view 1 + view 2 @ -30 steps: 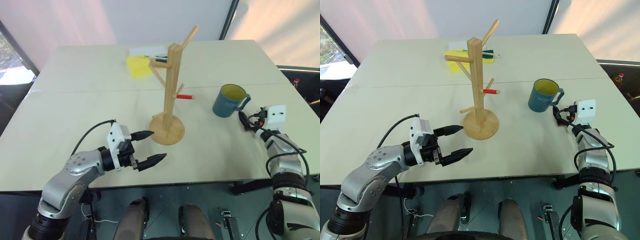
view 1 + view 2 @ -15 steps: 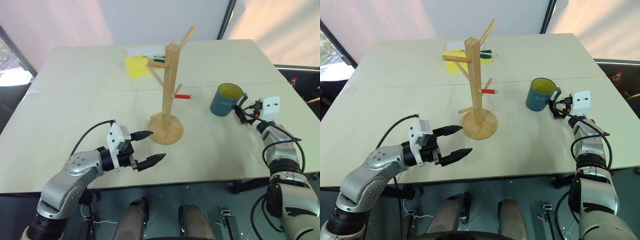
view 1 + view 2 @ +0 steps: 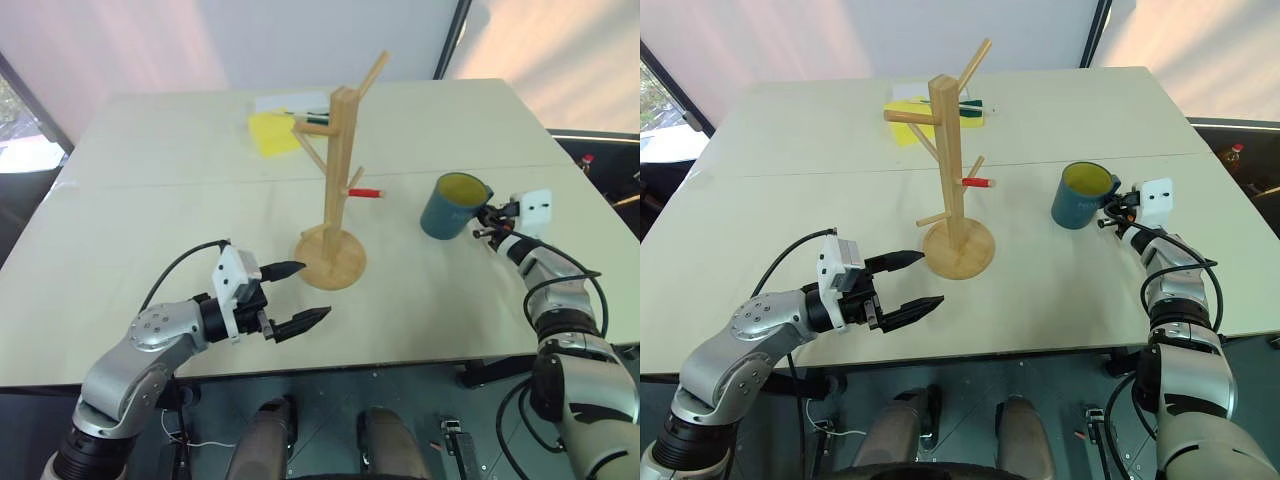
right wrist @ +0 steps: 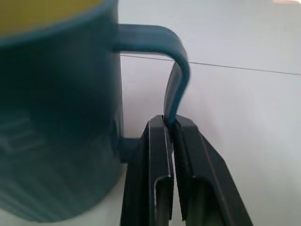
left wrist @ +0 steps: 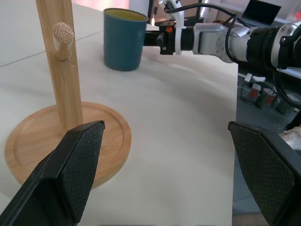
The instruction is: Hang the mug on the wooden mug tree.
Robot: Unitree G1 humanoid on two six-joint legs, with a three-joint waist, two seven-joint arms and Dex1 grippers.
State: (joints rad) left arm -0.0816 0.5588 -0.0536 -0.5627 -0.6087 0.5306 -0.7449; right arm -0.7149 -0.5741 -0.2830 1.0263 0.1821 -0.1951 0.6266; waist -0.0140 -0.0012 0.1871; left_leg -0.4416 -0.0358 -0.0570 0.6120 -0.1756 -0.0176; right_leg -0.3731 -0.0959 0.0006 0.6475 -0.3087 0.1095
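Your right gripper point(image 4: 173, 123) pinches the loop handle of the upright teal-blue ceramic mug point(image 3: 452, 206), handle pointing right; left gripper point(image 3: 296, 295) gapes.

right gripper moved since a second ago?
Yes. The right gripper has advanced toward the mug, away from the near table edge, and now pinches the mug's handle. The mug tree stayed put.

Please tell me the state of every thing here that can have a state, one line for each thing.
mug: upright on the table, its handle pinched by the right claw.
wooden mug tree: upright, pegs bare.
right claw: shut on the mug's handle.
left claw: open, holding nothing, near the tree's base.
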